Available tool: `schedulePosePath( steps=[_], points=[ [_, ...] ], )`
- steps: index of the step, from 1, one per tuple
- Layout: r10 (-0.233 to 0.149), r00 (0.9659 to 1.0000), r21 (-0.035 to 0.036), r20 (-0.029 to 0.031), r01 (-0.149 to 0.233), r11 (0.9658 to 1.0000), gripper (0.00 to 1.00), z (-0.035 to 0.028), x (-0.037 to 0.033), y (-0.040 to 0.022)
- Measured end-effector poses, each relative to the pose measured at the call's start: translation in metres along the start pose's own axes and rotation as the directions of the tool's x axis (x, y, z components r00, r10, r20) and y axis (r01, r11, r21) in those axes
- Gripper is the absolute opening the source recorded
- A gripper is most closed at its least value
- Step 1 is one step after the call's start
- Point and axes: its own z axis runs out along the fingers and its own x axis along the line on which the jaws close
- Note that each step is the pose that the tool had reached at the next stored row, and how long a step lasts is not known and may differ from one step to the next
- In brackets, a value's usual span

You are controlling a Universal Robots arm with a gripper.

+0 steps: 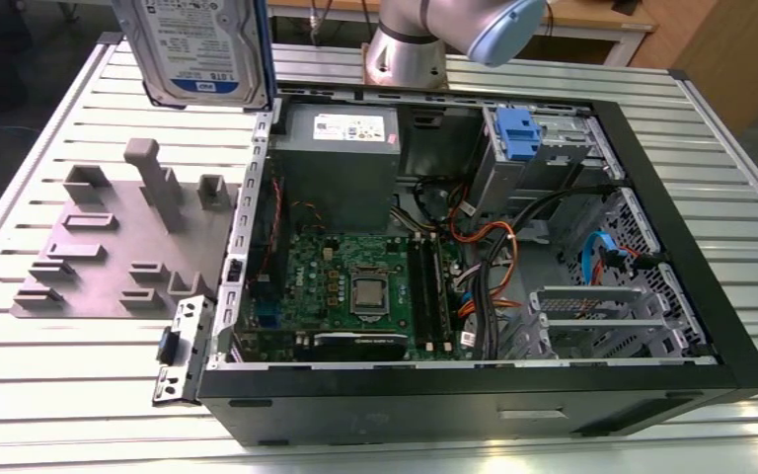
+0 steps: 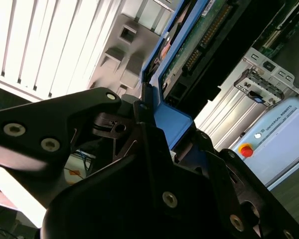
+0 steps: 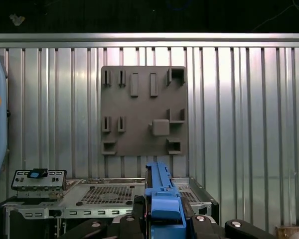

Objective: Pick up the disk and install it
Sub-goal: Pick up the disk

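Note:
The disk (image 1: 198,47), a silver-grey drive with a blue-and-white label, hangs upright in the air at the exterior view's upper left. It is above the far corner of the open computer case (image 1: 695,296) and the grey fixture plate (image 1: 103,247). In the second wrist view my gripper (image 2: 169,124) is shut on the disk's blue bracket (image 2: 174,122), and the drive's green circuit board (image 2: 209,35) faces the camera. In the first wrist view the blue bracket (image 3: 162,199) sits between the black gripper parts (image 3: 162,219), high over the fixture plate (image 3: 142,109).
Inside the case are a grey power-supply box (image 1: 337,138), the motherboard (image 1: 352,286), loose cables (image 1: 485,247) and a drive bay with a small blue clip (image 1: 517,133). The arm's base (image 1: 406,54) stands behind the case. A slatted metal table (image 1: 748,197) carries everything.

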Motion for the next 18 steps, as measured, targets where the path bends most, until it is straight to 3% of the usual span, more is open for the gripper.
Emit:
schedulePosePath(
  steps=[2, 18],
  points=[
    [0.000, 1.0000, -0.0001, -0.0001, 0.000, 1.0000, 0.37, 0.0001, -0.0001, -0.0035],
    [0.000, 1.0000, -0.0001, -0.0009, 0.000, 1.0000, 0.37, 0.0001, -0.0001, -0.0060]
  ],
)
